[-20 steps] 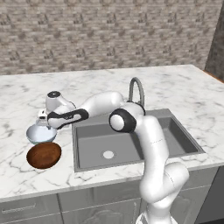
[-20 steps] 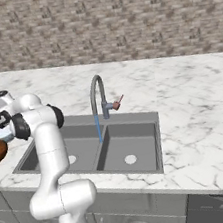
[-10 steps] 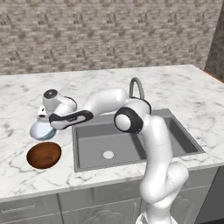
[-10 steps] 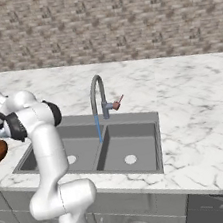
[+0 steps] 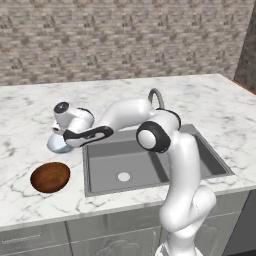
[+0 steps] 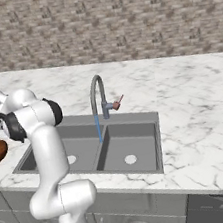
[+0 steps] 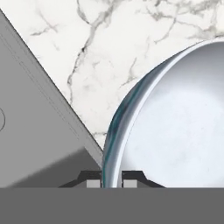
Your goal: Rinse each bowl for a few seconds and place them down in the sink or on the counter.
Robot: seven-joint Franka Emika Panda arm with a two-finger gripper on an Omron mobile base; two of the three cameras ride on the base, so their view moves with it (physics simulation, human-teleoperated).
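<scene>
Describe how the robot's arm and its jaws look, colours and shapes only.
The arm is glossy white, built of rounded tubular segments with white, disc-like joint caps ringed in black. The hand is white with a black band and a dark round cap. The gripper ends in two small, dark, blocky jaws with pale pads. No cables show.

Pale bowl [image 7: 175, 127] beside sink [image 5: 150, 160]; brown bowl [image 5: 50, 177] nearby.

Two bowls, one pale blue-white bowl [image 5: 59, 144] and one dark reddish-brown bowl [image 5: 50, 177], one double-basin sink [image 5: 150, 162] holding two round drains, one gooseneck tap [image 6: 98, 98], one marble counter [image 5: 210, 100], one gripper [image 7: 111, 179].
</scene>
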